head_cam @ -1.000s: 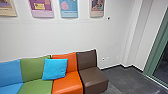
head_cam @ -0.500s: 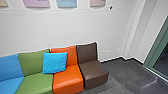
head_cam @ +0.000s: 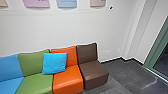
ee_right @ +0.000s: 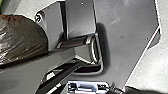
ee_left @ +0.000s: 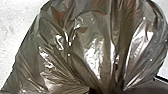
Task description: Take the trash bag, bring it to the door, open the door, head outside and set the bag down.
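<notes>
While the trash bag (ee_left: pixel 92 52) bulges, shiny and creased, in the left wrist view, its folds drawing together, the pick-up looks done, and the carry looks under way. Is the left gripper clamped on it? Can't tell, and the right gripper's state can't be told either. We're indoors, with coloured seats (head_cam: pixel 67 80) along a white wall (head_cam: pixel 82 27), and over to the right a green frame (head_cam: pixel 155 51) beside dark glass (head_cam: pixel 162 61), possibly the way out. So getting there, opening up, going outside and putting the bag down all look left to do. Now the murky bits: the posters (head_cam: pixel 67 3) are cut off at the top, the bag's outline runs out of view, and whatever lies behind that glass is too dark to read.
</notes>
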Controlling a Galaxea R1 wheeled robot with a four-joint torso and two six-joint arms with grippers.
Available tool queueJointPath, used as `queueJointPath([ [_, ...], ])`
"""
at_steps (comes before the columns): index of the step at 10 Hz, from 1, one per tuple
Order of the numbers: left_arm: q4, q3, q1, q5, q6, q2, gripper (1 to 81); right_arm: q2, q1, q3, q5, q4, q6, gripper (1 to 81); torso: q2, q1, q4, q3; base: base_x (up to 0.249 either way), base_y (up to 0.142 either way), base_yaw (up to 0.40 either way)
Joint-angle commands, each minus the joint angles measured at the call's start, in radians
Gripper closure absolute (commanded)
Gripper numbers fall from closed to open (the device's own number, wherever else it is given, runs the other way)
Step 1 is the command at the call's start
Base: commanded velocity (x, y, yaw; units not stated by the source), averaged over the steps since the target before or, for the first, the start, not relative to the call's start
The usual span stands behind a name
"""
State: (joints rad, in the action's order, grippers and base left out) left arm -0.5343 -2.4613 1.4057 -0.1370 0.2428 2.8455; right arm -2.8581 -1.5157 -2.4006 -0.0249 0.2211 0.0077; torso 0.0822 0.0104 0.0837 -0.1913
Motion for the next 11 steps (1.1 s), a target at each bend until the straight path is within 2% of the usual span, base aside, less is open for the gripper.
queueJointPath([
  [1, -0.003, -0.085, -0.049, -0.088, 0.009, 0.040, 81.1, 0.006, 0.041, 0.006, -0.066, -0.009, -0.005, 1.0, 0.000, 0.000, 0.000, 0.096, 0.000, 0.000, 0.000],
  [3, -0.001, -0.145, -0.049, -0.090, 0.010, 0.075, 81.1, 0.004, 0.042, 0.006, -0.064, -0.008, -0.003, 1.0, 0.000, 0.000, 0.000, 0.163, 0.000, 0.000, 0.000],
  [4, -0.001, -0.147, -0.049, -0.090, 0.021, 0.083, 81.1, 0.004, 0.042, 0.006, -0.064, -0.008, -0.003, 1.0, 0.000, -0.001, 0.000, 0.099, 0.000, 0.000, 0.000],
  [5, -0.001, -0.148, -0.049, -0.089, 0.024, 0.091, 81.1, 0.003, 0.044, 0.006, -0.064, -0.005, -0.002, 1.0, 0.001, -0.002, 0.000, 0.125, 0.000, 0.000, 0.000],
  [7, -0.001, -0.151, -0.049, -0.088, 0.026, 0.089, 81.1, -0.017, 0.045, -0.007, -0.062, -0.006, -0.003, 1.0, 0.002, -0.002, 0.000, 0.140, 0.000, 0.000, 0.000],
  [9, -0.006, -0.179, -0.049, -0.085, 0.050, 0.094, 81.1, -0.074, 0.053, -0.113, -0.064, -0.016, -0.003, 1.0, 0.002, -0.003, 0.000, 0.139, 0.000, 0.000, 0.000],
  [11, -0.006, -0.217, -0.049, -0.085, 0.055, 0.117, 81.1, -0.137, 0.048, -0.228, -0.064, -0.045, -0.005, 1.0, 0.002, -0.003, 0.000, 0.139, 0.000, 0.000, 0.000],
])
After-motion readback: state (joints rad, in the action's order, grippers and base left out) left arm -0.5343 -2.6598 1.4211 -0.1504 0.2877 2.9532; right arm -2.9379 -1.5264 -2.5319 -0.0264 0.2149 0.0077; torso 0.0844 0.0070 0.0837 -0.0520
